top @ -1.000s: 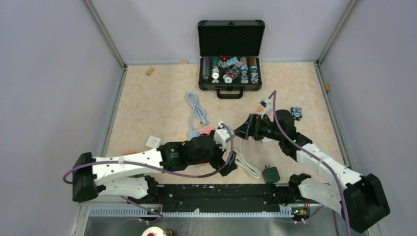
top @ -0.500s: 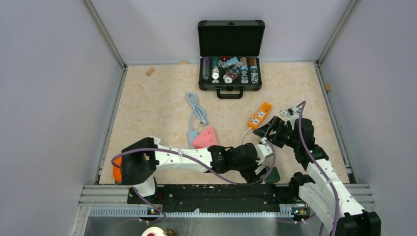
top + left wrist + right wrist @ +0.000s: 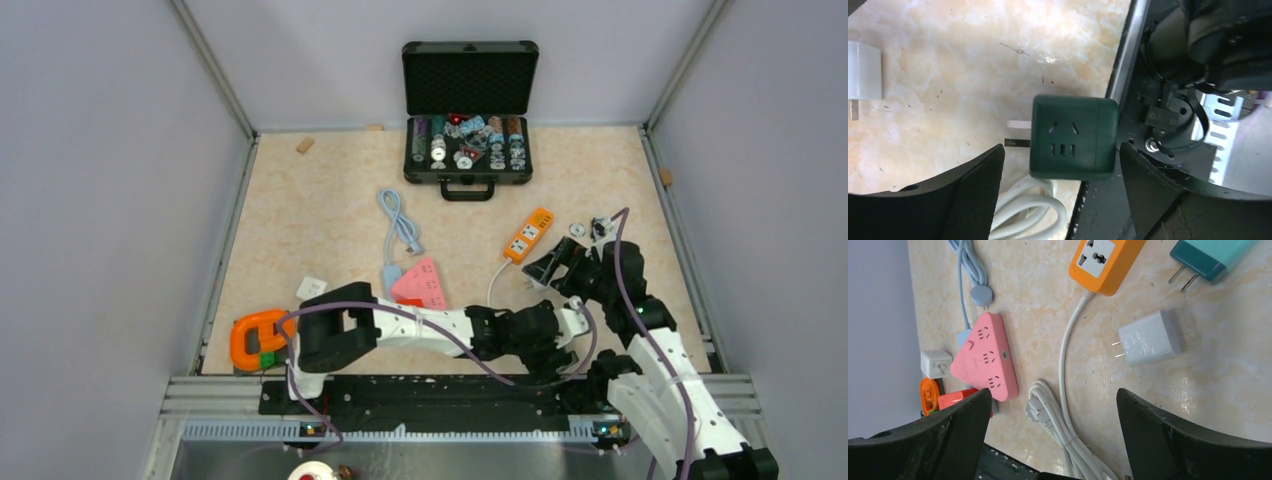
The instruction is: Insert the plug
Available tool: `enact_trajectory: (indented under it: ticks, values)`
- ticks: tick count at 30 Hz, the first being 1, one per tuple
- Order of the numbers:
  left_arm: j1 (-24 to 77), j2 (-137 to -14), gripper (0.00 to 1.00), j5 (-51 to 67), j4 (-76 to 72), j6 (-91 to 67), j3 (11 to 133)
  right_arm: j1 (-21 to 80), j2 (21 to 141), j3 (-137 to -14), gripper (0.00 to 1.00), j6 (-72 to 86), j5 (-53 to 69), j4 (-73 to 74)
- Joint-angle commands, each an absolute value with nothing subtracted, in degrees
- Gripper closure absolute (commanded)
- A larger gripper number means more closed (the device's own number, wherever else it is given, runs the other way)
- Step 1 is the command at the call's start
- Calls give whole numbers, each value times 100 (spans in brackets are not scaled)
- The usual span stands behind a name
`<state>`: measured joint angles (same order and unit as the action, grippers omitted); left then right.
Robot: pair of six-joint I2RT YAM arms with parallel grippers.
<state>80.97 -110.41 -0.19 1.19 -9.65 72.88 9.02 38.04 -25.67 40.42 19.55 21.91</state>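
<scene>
Dark green plastic cube plug (image 3: 1073, 137) lies against the desk's near edge, prongs pointing toward the far edge. The nearer left claw (image 3: 1060, 150) hovers directly above it, spread open. The right claw (image 3: 1053, 392) hangs open and empty.

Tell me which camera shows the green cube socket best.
Left wrist: the green cube socket sits centred, face and prongs clear. In top external the left arm largely covers it; right wrist misses it.
</scene>
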Motion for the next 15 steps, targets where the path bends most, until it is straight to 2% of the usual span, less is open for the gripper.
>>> enact_trajectory:
  ticks: [1,4,9,15]
  values:
    - [8163,-11392,18,-301,-41,-697,7731,826,3770,-2930,8,3840,1758,2417]
    - [8189,-11494,25,-366,57,-674,7811,826,3794,-2992,8,3786,1747,2485]
    - [8192,-11365,48,-448,167,-743,7765,819,3811,-3055,8,3701,1604,2586]
    - [8176,-10982,63,-753,187,-1029,7649,825,3813,-3132,8,3515,1429,2768]
